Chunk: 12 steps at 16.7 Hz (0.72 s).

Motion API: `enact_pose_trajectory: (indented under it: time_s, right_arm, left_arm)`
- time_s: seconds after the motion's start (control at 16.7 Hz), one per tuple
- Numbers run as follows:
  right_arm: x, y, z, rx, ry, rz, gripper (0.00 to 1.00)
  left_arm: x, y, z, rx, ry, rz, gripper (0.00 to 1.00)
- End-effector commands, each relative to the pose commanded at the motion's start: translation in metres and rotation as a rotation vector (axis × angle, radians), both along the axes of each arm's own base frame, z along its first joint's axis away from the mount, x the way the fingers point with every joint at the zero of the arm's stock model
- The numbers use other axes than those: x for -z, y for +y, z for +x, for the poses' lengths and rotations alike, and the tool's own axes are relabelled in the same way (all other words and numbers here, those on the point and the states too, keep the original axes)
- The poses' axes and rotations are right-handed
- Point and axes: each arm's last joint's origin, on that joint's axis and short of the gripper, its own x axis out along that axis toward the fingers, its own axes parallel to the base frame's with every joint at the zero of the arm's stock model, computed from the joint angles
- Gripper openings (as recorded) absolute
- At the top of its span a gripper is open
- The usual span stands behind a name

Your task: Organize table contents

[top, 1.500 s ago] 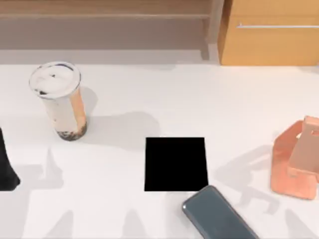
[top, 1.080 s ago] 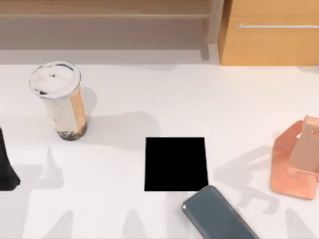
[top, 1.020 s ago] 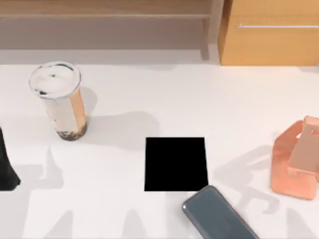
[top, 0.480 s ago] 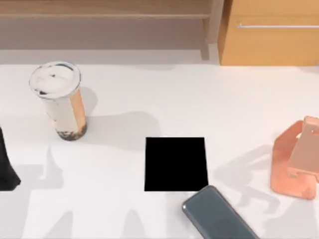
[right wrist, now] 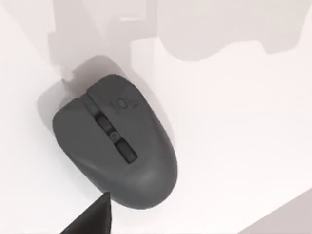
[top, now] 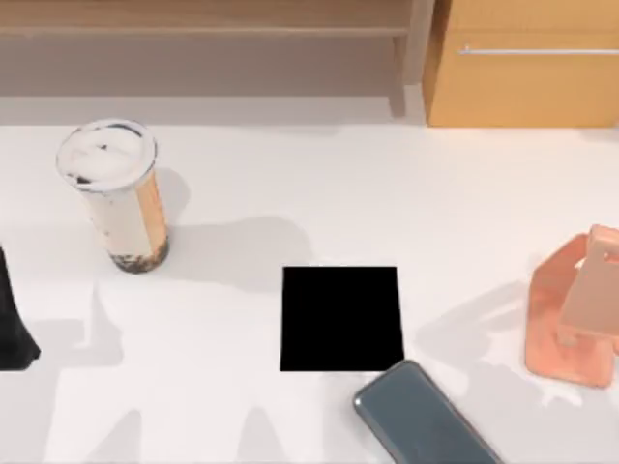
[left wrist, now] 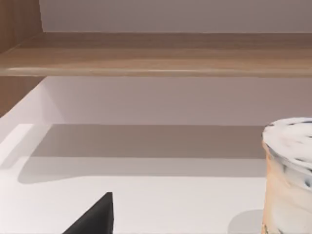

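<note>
One flat grey-blue phone (top: 423,418) lies slanted at the front of the white tabletop (top: 387,193), long side running toward the right front corner, just beside one black square pad (top: 340,318), with one tall clear cup (top: 116,193) upright far left, one orange stand (top: 573,314) right, and one smooth rounded grey mouse (right wrist: 114,141).

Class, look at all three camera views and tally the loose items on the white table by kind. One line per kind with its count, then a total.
Drink cup: 1
Phone: 1
Black pad: 1
Salmon-orange stand: 1
Computer mouse: 1
Total: 5
</note>
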Motion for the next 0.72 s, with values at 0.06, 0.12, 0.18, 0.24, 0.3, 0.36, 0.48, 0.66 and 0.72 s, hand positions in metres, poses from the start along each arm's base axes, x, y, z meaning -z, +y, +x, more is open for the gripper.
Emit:
enact_pose_trajectory:
  time_s: [0.06, 0.12, 0.18, 0.24, 0.3, 0.36, 0.48, 0.66, 0.72]
  right_arm:
    - [0.002, -0.007, 0.008, -0.057, 0.065, -0.013, 1.0]
    - [0.004, -0.014, 0.015, -0.114, 0.125, -0.021, 1.0]
    - [0.007, -0.021, 0.022, -0.17, 0.181, -0.025, 1.0]
    - [0.01, -0.028, 0.028, -0.224, 0.233, -0.024, 1.0]
    - [0.014, -0.034, 0.034, -0.277, 0.279, -0.021, 1.0]
    - [0.017, -0.04, 0.039, -0.326, 0.321, -0.014, 1.0]
    - [0.024, -0.051, 0.047, -0.412, 0.386, 0.002, 1.0]
    - [0.032, -0.063, 0.055, -0.504, 0.45, 0.027, 1.0]
    - [0.034, -0.065, 0.057, -0.523, 0.462, 0.033, 1.0]
  left_arm:
    - [0.0, 0.0, 0.0, 0.0, 0.0, 0.0, 1.0]
    - [0.0, 0.0, 0.0, 0.0, 0.0, 0.0, 1.0]
    - [0.0, 0.0, 0.0, 0.0, 0.0, 0.0, 1.0]
    - [0.0, 0.0, 0.0, 0.0, 0.0, 0.0, 1.0]
    - [0.0, 0.0, 0.0, 0.0, 0.0, 0.0, 1.0]
    - [0.0, 0.0, 0.0, 0.0, 0.0, 0.0, 1.0]
    - [0.0, 0.0, 0.0, 0.0, 0.0, 0.0, 1.0]
    - [0.0, 0.0, 0.0, 0.0, 0.0, 0.0, 1.0]
    - [0.0, 0.0, 0.0, 0.0, 0.0, 0.0, 1.0]
